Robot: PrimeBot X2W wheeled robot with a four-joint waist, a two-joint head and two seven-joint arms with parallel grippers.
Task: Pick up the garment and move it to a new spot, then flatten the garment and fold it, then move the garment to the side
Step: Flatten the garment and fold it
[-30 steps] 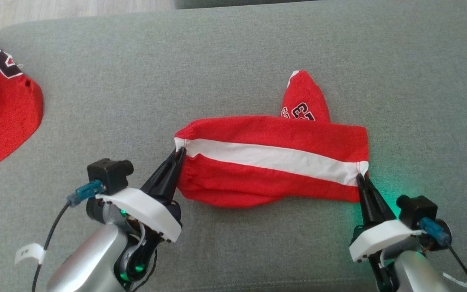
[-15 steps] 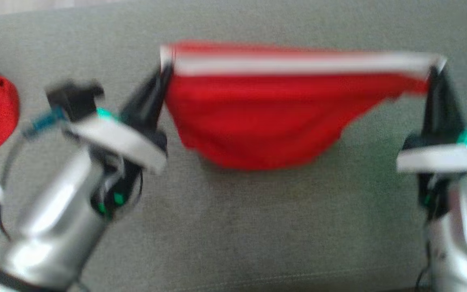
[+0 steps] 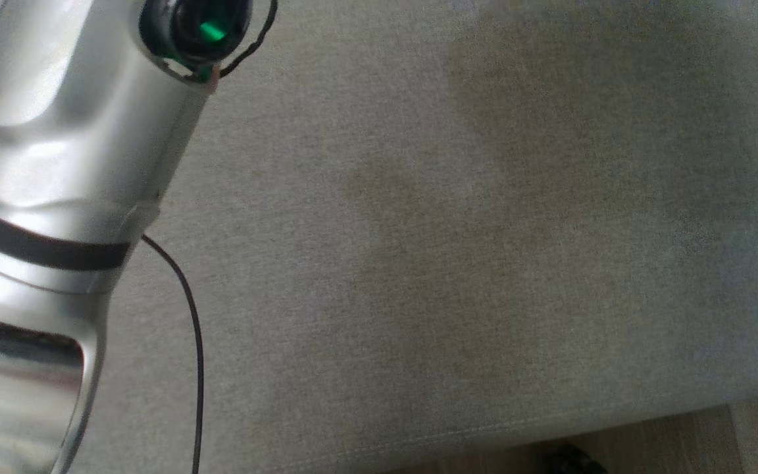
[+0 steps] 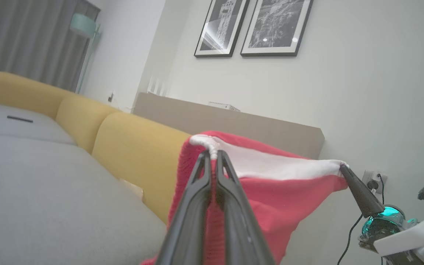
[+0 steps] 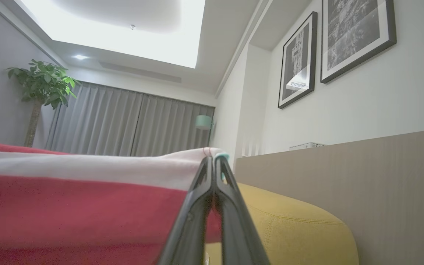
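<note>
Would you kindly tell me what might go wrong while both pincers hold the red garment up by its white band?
The left pincer and right pincer pinch only the end corners of the white band, so a tug may slip one free. The garment sags loosely below, so it may land bunched on the sofa.

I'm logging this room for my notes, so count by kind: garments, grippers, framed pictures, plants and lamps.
Red fabric garment with a white band: 1
Dark grippers, jaws shut on it: 2, left gripper and right gripper
Black-framed pictures: 2
Leafy green plant: 1
Mint-shaded lamp: 1
Total: 7
</note>
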